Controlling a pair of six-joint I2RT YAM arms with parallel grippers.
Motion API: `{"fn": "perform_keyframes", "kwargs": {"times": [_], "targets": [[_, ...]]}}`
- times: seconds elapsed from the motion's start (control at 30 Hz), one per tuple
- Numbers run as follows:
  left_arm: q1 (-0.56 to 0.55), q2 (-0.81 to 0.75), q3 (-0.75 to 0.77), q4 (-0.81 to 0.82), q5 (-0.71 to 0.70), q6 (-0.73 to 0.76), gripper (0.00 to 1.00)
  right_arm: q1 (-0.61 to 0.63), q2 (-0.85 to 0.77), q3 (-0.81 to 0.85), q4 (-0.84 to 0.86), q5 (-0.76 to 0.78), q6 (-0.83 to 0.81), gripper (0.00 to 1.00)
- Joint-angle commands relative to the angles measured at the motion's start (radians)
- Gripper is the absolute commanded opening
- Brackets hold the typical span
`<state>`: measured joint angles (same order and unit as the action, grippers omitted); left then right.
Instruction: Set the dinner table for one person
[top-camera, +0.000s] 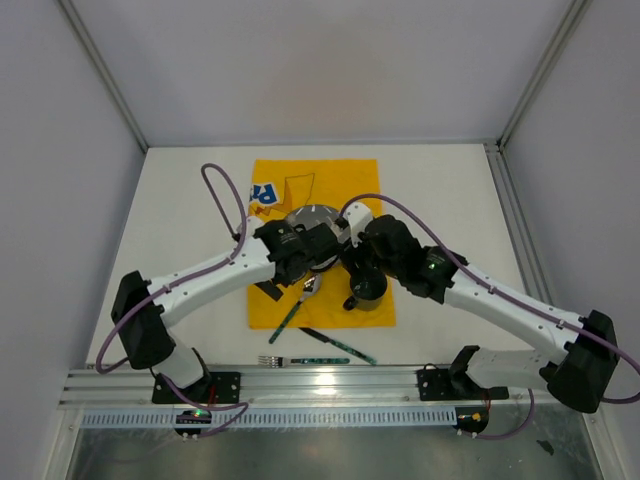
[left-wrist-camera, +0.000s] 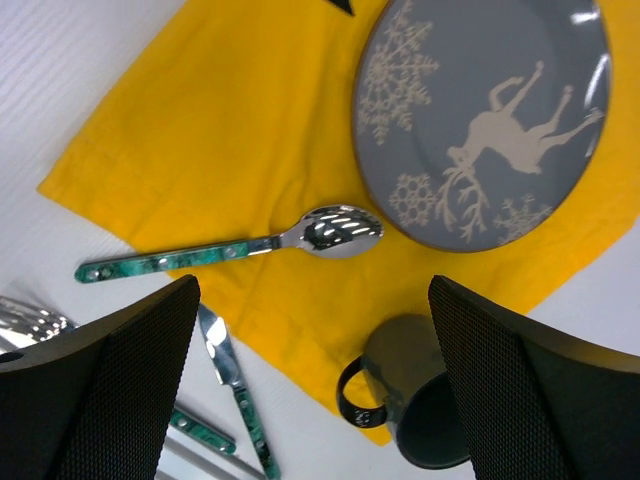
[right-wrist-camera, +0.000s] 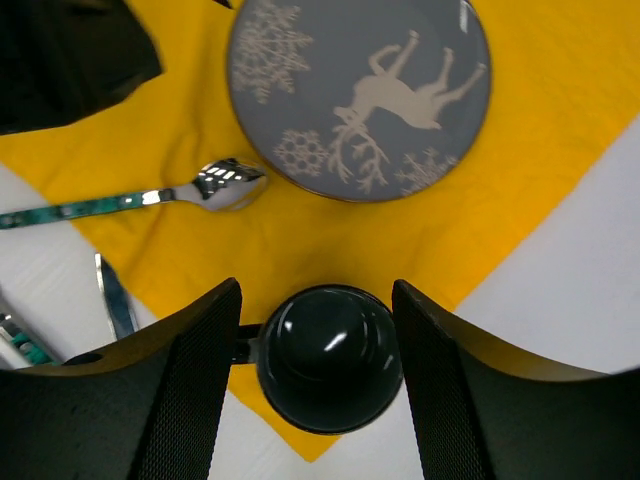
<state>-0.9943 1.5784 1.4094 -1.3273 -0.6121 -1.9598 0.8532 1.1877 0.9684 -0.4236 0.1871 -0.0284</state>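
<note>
Right end effector (right-wrist-camera: 316, 287): the black mesh-textured fingers (right-wrist-camera: 190, 390) stand wide apart with a dark glossy mug (right-wrist-camera: 330, 360) below them. The mug's handle points toward one finger. Neither finger presses the mug.

Left end effector (left-wrist-camera: 315, 300): jaws spread wide, nothing between the pads, poised above the spoon and the cloth edge.

Mug: round, dark green-grey, with a loop handle. It sits at the near corner of the yellow cloth (right-wrist-camera: 300, 240), just below the plate.

Plate (right-wrist-camera: 360, 95): round, matte grey with a darker rim, printed with a white reindeer and white snowflakes. It lies flat on the cloth.

Spoon (left-wrist-camera: 240, 247): a polished metal bowl resting on the cloth just beside the plate rim. Its marbled green handle, set with rivets, runs off the cloth onto the desk (top-camera: 440, 200).

Knife (left-wrist-camera: 235, 385) and fork (top-camera: 270, 360): matching green handles, both lying on the bare desk near its front edge, clear of the cloth.

Cloth: a soft yellow rectangle with a hemmed edge. Blue printed lettering shows at its far end, partly covered and not readable in full.

Desk: flat matte white, carrying every item
</note>
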Motion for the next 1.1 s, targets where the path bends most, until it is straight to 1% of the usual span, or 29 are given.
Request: {"fn": "perform_keyframes", "kwargs": {"times": [0.0,0.07,0.1,0.17,0.2,0.23,0.33,0.5,0.6,0.67,0.7,0.73,0.77,0.8,0.83,0.87,0.9,0.93,0.97,1.0,1.03,1.07], "targets": [[0.011,-0.02,0.06,-0.334,-0.176,-0.166,0.99,0.001,0.018,0.07,0.06,-0.297,-0.126,0.66],[0.026,-0.07,0.028,-0.334,-0.192,-0.184,0.99,0.001,0.048,0.12,0.046,-0.381,-0.149,0.66],[0.039,-0.09,-0.004,-0.335,-0.199,-0.197,0.99,0.003,0.09,0.145,0.03,-0.406,-0.175,0.66],[0.045,-0.147,-0.027,-0.335,-0.227,-0.212,0.99,0.003,0.137,0.191,-0.056,-0.467,-0.227,0.66],[0.048,-0.165,-0.039,-0.334,-0.244,-0.224,0.99,0.006,0.15,0.197,-0.066,-0.547,-0.263,0.67],[0.049,-0.194,-0.043,-0.335,-0.28,-0.228,0.99,0.02,0.147,0.167,-0.051,-0.589,-0.333,0.67],[0.065,-0.23,-0.049,-0.334,-0.32,-0.218,0.99,0.029,0.139,0.154,-0.024,-0.672,-0.341,0.66],[0.092,-0.262,-0.066,-0.335,-0.362,-0.198,0.99,0.03,0.237,0.245,-0.153,-0.689,-0.323,0.66],[0.094,-0.262,-0.084,-0.326,-0.319,-0.203,0.99,0.03,0.268,0.262,-0.169,-0.647,-0.289,0.66],[0.094,-0.258,-0.11,-0.282,-0.237,-0.159,0.99,0.03,0.242,0.215,-0.106,-0.583,-0.246,0.66],[0.094,-0.256,-0.15,-0.238,-0.204,-0.122,0.99,0.03,0.19,0.19,-0.01,-0.554,-0.191,0.66],[0.094,-0.241,-0.171,-0.146,-0.134,-0.081,0.99,0.029,0.159,0.164,0.038,-0.523,-0.168,0.66],[0.094,-0.229,-0.199,-0.104,-0.102,0.0,0.99,0.03,0.104,0.126,0.081,-0.443,-0.115,0.7],[0.094,-0.212,-0.202,-0.066,-0.071,0.057,0.99,0.03,0.083,0.119,0.121,-0.389,-0.091,0.71],[0.094,-0.166,-0.198,-0.011,0.004,0.125,0.99,0.029,0.067,0.121,0.123,-0.335,-0.073,0.72],[0.094,-0.138,-0.187,0.012,0.04,0.279,0.99,0.029,0.058,0.139,0.117,-0.258,-0.065,0.72],[0.094,-0.105,-0.155,0.046,0.085,0.388,0.99,0.029,0.047,0.148,0.091,-0.22,-0.064,0.72],[0.094,-0.025,-0.124,0.065,0.166,0.485,0.99,0.029,0.046,0.161,0.082,-0.178,-0.059,0.72],[0.092,0.021,-0.09,0.047,0.217,0.556,0.99,0.029,0.041,0.171,0.074,-0.113,-0.054,0.72],[0.092,0.069,-0.017,0.04,0.248,0.717,0.99,0.029,0.036,0.173,0.068,-0.041,-0.059,0.72],[0.091,0.116,0.02,0.021,0.261,0.777,0.97,0.029,0.035,0.174,0.062,-0.017,-0.065,0.72],[0.073,0.194,0.08,-0.033,0.265,0.82,0.97,0.029,0.032,0.174,0.059,-0.005,-0.071,0.72]]}}
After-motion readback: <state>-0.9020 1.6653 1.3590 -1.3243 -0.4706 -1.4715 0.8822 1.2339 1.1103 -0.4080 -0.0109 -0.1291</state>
